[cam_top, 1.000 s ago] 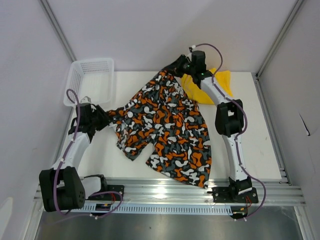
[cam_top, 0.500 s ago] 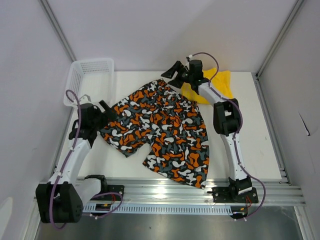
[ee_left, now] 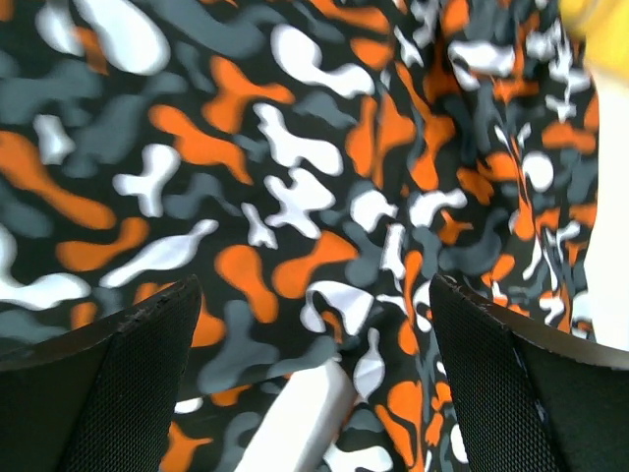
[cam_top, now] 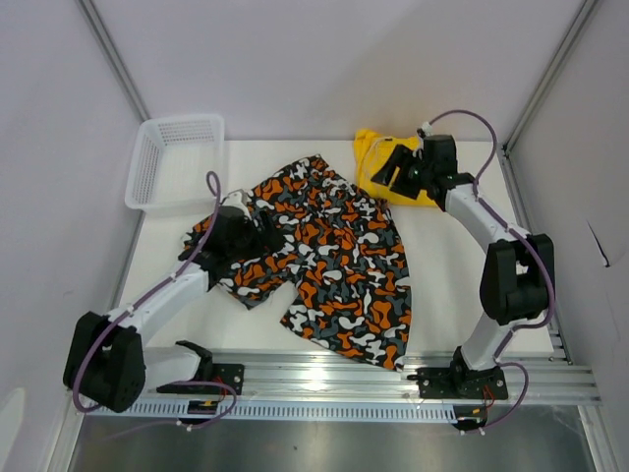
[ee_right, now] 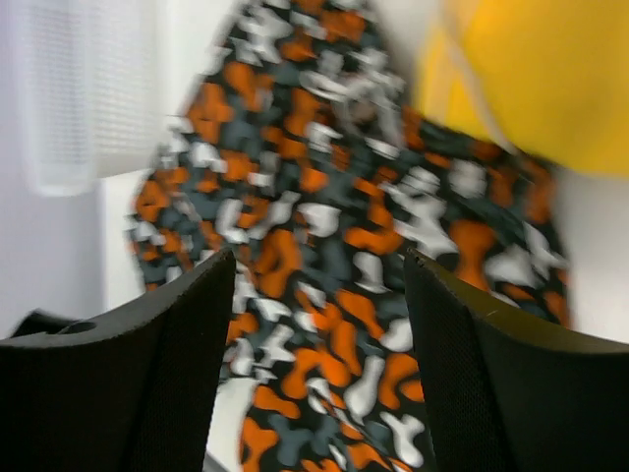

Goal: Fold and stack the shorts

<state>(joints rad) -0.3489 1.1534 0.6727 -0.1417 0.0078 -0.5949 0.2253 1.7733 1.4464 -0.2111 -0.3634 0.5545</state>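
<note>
Patterned shorts (cam_top: pixel 329 261) spread flat mid table (cam_top: pixel 447 285). Yellow shorts (cam_top: pixel 370 149) bunched at their 1 o'clock, under right gripper (cam_top: pixel 391 167). Left gripper (cam_top: pixel 252 232) over 9 o'clock edge. Both gaping wide, holding nothing. Fabric looks light, floppy, probably slidey, so pinch hem or waistband corners, not middle.

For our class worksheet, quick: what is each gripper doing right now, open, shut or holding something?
Left gripper: open, empty, over the patterned shorts.
Right gripper: open, empty.
</note>
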